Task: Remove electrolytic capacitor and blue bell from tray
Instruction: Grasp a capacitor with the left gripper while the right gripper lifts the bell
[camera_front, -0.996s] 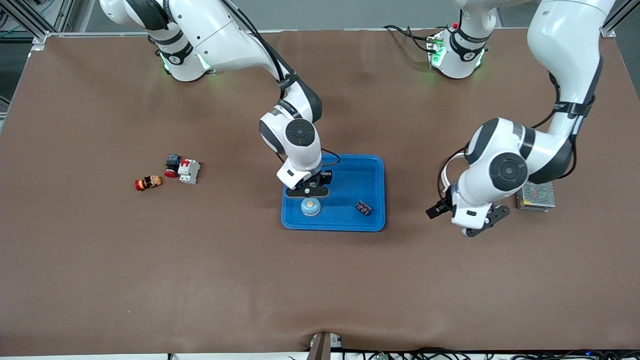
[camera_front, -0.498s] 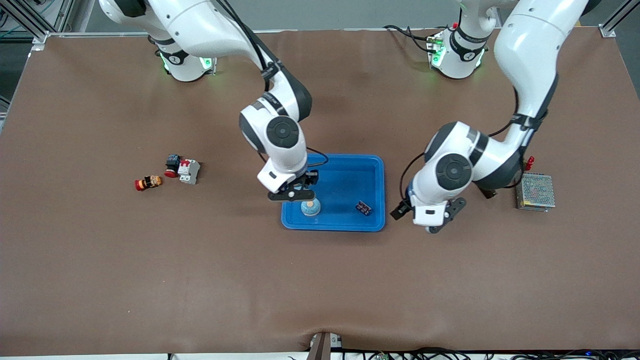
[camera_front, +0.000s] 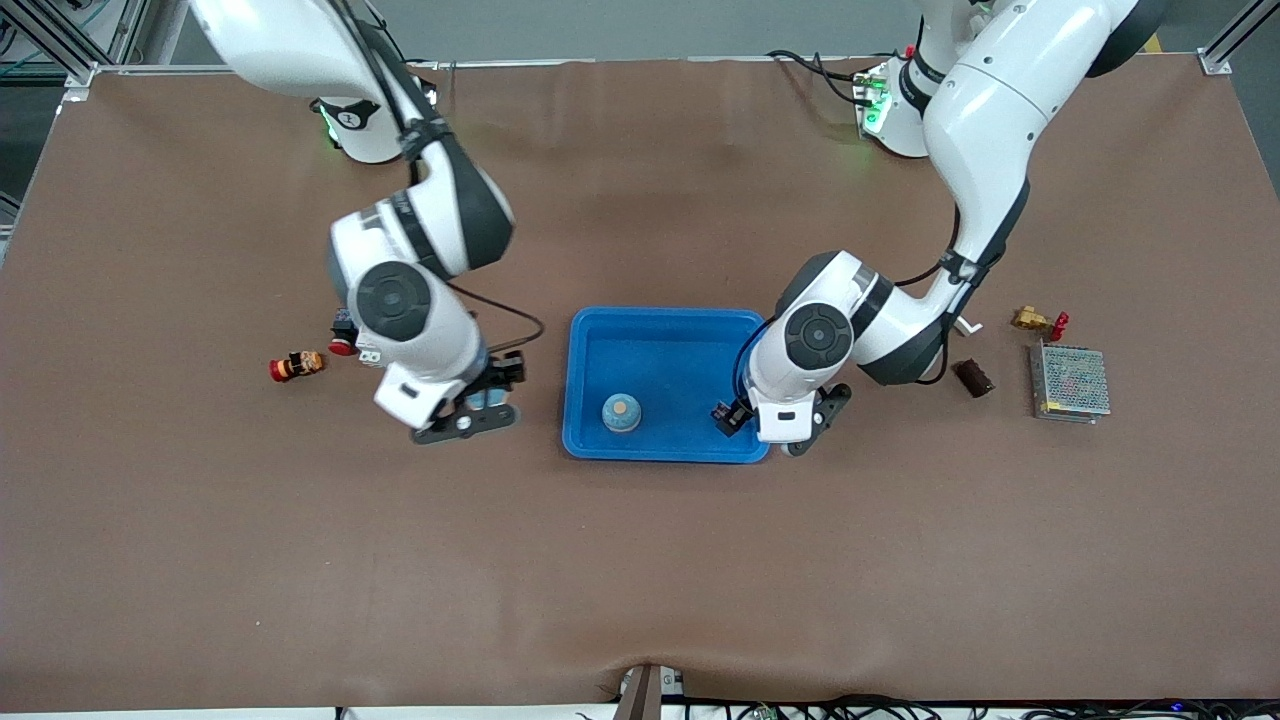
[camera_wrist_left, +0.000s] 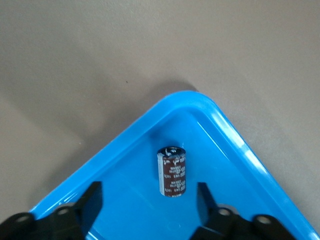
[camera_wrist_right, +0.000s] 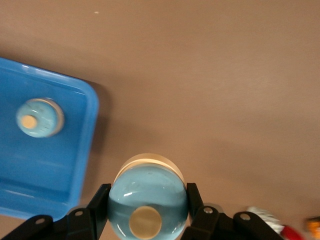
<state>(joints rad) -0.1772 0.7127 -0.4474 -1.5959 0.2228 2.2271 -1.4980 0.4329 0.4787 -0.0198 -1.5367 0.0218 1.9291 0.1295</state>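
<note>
A pale blue bell (camera_wrist_right: 147, 192) with a tan button sits between the fingers of my right gripper (camera_wrist_right: 148, 195), which is shut on it. In the front view this gripper (camera_front: 468, 412) hangs over bare table beside the blue tray (camera_front: 665, 314), toward the right arm's end. Another bell (camera_front: 621, 412) stands in the tray, also seen in the right wrist view (camera_wrist_right: 39, 117). My left gripper (camera_front: 775, 425) is low over the tray corner. Its jaws are open on either side of a dark brown capacitor (camera_wrist_left: 172, 171) lying on the tray floor (camera_wrist_left: 220, 125), not touching it.
A red-and-orange push button (camera_front: 296, 365) and a black-and-red part (camera_front: 343, 328) lie toward the right arm's end. Toward the left arm's end lie another brown capacitor (camera_front: 972, 377), a brass-and-red part (camera_front: 1038, 321) and a metal mesh box (camera_front: 1070, 381).
My right arm has swung from over the tray out to the bare table beside it. My left arm has come in from near the mesh box to the tray corner, over the capacitor.
</note>
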